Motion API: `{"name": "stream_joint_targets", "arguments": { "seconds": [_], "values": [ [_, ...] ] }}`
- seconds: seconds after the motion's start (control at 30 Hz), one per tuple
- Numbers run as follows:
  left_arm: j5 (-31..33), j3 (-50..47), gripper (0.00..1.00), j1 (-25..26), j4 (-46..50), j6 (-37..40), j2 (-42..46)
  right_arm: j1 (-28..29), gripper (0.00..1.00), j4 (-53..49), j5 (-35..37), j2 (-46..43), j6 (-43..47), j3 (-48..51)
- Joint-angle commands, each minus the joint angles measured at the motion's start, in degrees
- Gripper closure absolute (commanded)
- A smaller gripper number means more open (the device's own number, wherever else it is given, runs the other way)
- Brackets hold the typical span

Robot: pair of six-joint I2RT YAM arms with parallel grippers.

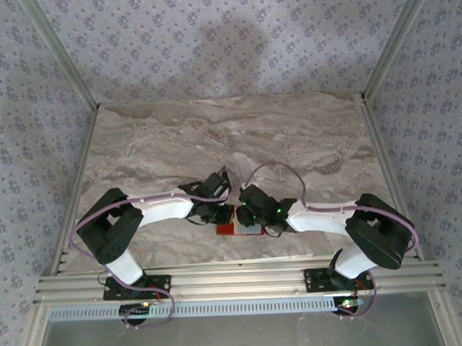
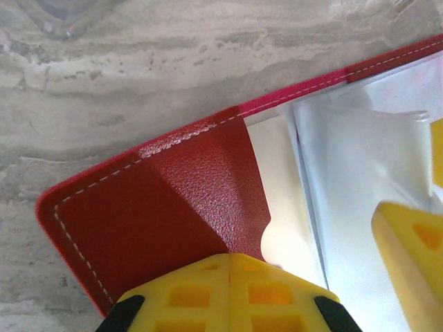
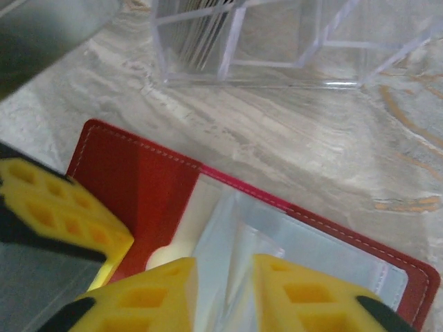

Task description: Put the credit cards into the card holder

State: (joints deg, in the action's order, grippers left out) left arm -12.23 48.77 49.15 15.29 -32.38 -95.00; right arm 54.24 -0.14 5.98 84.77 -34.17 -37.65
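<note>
The card holder is a red wallet lying open on the marble table between both arms, its clear sleeves showing. My left gripper is shut, with its yellow tips set down on the wallet's red inner flap. My right gripper stands open over the sleeves, one clear leaf rising in the gap between its fingers. Thin dark credit cards stand on edge in the left compartment of a clear box. From above, the left gripper and right gripper nearly meet over the wallet.
The clear plastic box sits just beyond the wallet's far edge; its corner also shows in the left wrist view. The marble table stretches out behind the arms. Patterned walls close in the table at the back and sides.
</note>
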Motion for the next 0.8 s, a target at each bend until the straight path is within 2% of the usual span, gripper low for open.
{"name": "stream_joint_targets", "arguments": {
  "seconds": [0.0,0.17,0.5,0.77],
  "values": [
    [0.0,-3.1,1.00,0.4,1.5,-0.6,-4.3,-0.9,0.65,3.5,-6.7,-1.6,-1.4,2.9],
    [0.1,-3.0,1.00,0.5,1.5,-0.7,-4.6,0.1,0.60,6.2,-8.8,-3.8,-5.2,6.0],
    [-0.3,-2.9,1.00,0.4,1.3,-0.8,-4.8,5.2,0.44,6.8,-5.4,-9.2,-9.4,10.7],
    [-0.5,-3.1,1.00,0.3,1.1,-1.0,-4.8,6.1,0.40,7.1,-5.1,-9.1,-10.6,10.6]
  ]
}}
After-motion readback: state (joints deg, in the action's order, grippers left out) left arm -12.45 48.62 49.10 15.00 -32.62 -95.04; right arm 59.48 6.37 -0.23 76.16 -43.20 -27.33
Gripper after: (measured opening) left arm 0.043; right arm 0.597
